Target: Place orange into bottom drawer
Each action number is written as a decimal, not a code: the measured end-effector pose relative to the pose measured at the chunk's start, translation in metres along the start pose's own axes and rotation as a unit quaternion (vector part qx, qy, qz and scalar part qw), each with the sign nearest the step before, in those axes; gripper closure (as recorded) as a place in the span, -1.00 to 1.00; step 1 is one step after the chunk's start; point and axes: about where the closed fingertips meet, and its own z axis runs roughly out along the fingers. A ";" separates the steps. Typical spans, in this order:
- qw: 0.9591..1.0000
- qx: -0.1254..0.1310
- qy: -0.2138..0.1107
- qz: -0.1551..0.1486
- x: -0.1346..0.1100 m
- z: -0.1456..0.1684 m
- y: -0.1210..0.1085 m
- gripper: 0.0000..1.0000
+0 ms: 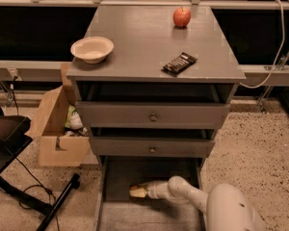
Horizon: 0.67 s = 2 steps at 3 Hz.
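Note:
The bottom drawer (130,218) of the grey cabinet is pulled out towards me, a wide shallow grey tray. My white arm reaches into it from the lower right. My gripper (137,191) is low over the drawer floor, near its middle. A bit of the orange shows at the gripper's tip, which looks yellowish.
On the cabinet top are a red apple (181,17) at the back right, a cream bowl (92,48) at the left and a dark snack bar (179,63). The two upper drawers (153,117) are shut. A cardboard box (58,129) stands to the left, with a black stand (19,186) by it.

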 end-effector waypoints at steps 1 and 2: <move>1.000 0.000 0.000 0.000 -0.001 -0.001 0.001 -0.63; 1.000 0.000 0.000 0.000 -0.004 -0.003 0.003 -1.00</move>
